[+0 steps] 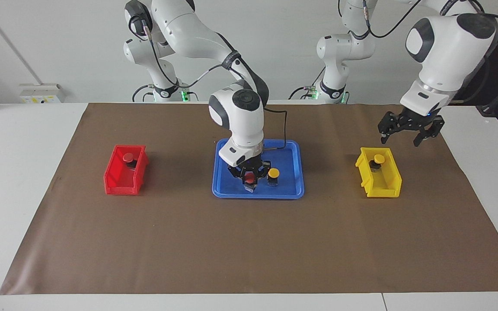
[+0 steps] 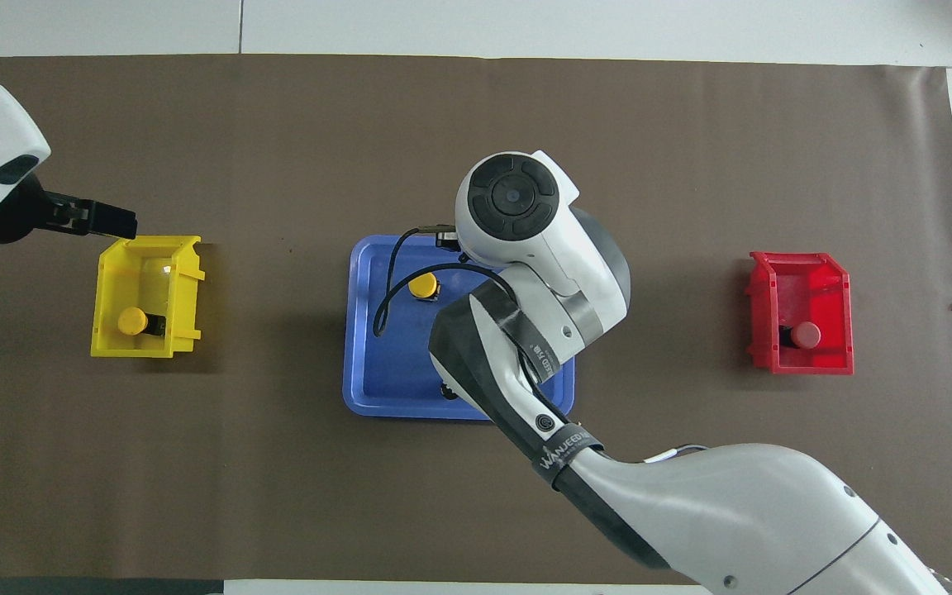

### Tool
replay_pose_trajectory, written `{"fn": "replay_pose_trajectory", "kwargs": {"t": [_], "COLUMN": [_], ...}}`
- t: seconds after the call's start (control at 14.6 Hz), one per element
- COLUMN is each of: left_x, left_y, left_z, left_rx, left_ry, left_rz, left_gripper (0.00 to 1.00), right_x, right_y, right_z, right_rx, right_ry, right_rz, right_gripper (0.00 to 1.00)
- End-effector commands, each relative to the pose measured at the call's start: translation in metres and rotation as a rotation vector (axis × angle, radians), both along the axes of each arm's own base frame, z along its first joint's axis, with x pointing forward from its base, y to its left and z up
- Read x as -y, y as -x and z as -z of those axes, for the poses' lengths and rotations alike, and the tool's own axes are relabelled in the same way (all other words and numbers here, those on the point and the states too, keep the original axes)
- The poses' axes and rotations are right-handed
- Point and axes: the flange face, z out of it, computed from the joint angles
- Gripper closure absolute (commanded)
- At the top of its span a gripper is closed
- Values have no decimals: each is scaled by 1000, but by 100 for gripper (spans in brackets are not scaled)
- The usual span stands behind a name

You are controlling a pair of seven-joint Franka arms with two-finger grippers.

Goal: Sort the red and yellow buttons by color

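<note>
Your right gripper (image 1: 249,176) sits low in the blue tray (image 1: 290,190), fingers straddling the red button (image 1: 249,176); whether they have closed on it appears uncertain. Judge it light, rigid, smooth-capped: grip the stubby black base. Yellow button (image 1: 273,173) stands beside it. Left gripper (image 1: 406,129) hangs spread wide, empty, over the yellow bin (image 1: 388,190).

Two arms, glossy white rounded shells with dark grey joint caps and black bands between segments. Right arm (image 1: 188,30): black cable strapped along the casing, black band lettered in white near the wrist, round dark cap with segmented buttons. Left arm (image 1: 448,43): same build, black cable looped at the upper links. Black two-finger grippers. Green lights glow at both bases.
</note>
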Motion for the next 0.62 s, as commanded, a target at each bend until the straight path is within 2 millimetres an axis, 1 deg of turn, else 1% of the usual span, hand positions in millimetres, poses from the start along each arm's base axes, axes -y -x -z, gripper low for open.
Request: {"fn": "replay_pose_trajectory", "kwargs": {"t": [0.0, 0.07, 0.14, 0.21, 0.27, 0.34, 0.41, 0.48, 0.55], "left_x": [90, 124, 160, 192, 217, 246, 260, 272, 282], "left_y": [-4, -2, 6, 11, 16, 25, 30, 37, 41], "left_z": [50, 69, 77, 88, 97, 101, 106, 109, 121], "left_rx": [11, 12, 18, 22, 17, 21, 21, 19, 11], "left_ry": [27, 32, 31, 28, 33, 41, 47, 49, 47], "left_rz": [-53, -102, -115, -117, -125, -103, -100, -96, -97], "left_gripper": [0, 0, 0, 0, 0, 0, 0, 1, 2], "right_x": [115, 176, 223, 267, 304, 335, 366, 390, 405], "right_y": [-10, -8, -2, 4, 7, 8, 12, 15, 22], "right_z": [-74, -92, -99, -100, -95, -89, -80, -72, -57], "right_rx": [-47, -67, -102, -128, -142, -147, -148, -116, -102], "right_ry": [32, 43, 29, 20, 20, 16, 14, 16, 18], "right_rz": [-106, -151, -203, -223, -220, -243, -260, -271, -281], "right_gripper": [89, 89, 89, 89, 89, 89, 89, 89, 89]}}
